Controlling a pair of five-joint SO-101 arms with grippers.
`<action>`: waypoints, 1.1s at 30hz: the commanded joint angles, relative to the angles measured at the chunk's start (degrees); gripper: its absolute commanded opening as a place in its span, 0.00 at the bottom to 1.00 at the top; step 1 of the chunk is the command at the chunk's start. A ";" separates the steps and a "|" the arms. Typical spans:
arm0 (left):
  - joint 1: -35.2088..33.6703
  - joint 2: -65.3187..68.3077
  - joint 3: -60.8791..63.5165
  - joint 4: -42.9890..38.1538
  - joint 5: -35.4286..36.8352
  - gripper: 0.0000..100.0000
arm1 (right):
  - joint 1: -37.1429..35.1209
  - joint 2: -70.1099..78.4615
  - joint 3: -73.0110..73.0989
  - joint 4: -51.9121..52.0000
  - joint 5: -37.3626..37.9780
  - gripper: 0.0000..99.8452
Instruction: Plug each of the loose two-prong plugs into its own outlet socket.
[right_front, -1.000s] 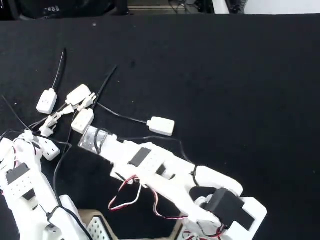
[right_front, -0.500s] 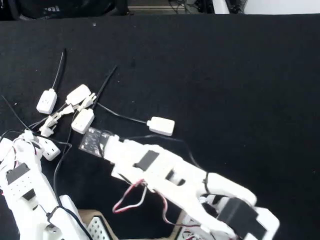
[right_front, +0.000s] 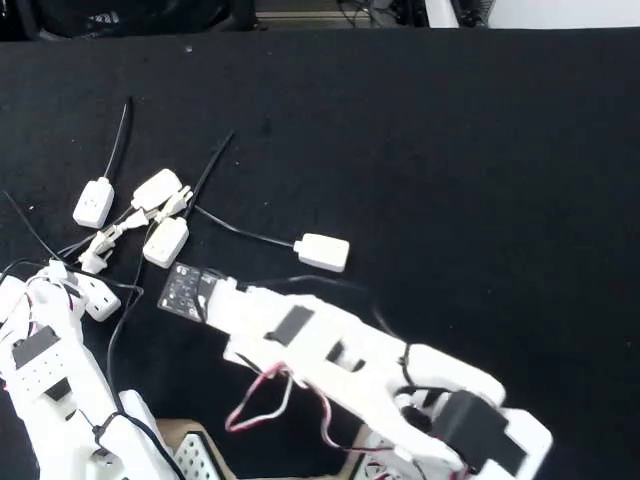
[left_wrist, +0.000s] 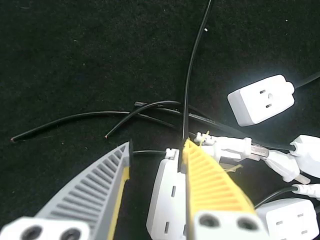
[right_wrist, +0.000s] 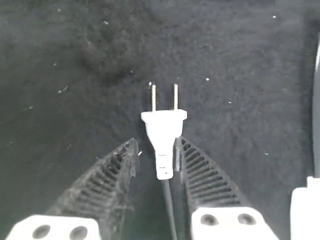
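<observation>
**A:** Entry one, the right gripper?

**B:** Right gripper: partly open around a white plug. One finger touches the plug's body, and a thin dark gap shows at the other finger. The prongs point away from the gripper, over the black table. The cord runs back between the fingers.

**A:** Anything in its path?

**B:** From above, a near socket lies just past the tips. A middle socket and a far socket lie beyond it. A lone socket sits off to one side.

**A:** Entry two, the left gripper?

**B:** Left gripper: partly open, clamping nothing. A white socket lies between the fingers, against the yellow finger (a dark gap separates it from the grey finger).

**A:** Obstructions?

**B:** Black cords cross just ahead of the tips. Out past the yellow finger lie white connectors, end to end, and a face-up socket farther ahead.
</observation>
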 joint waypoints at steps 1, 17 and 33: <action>-0.31 -1.14 -1.27 -0.97 0.53 0.17 | -1.05 1.98 -4.62 0.70 0.62 0.12; -0.40 -1.14 -1.27 -0.97 0.53 0.17 | -0.97 -0.75 -6.37 4.40 0.70 0.12; -0.66 -1.14 -1.27 -0.97 0.53 0.17 | 0.79 -6.20 0.75 -1.85 0.70 0.12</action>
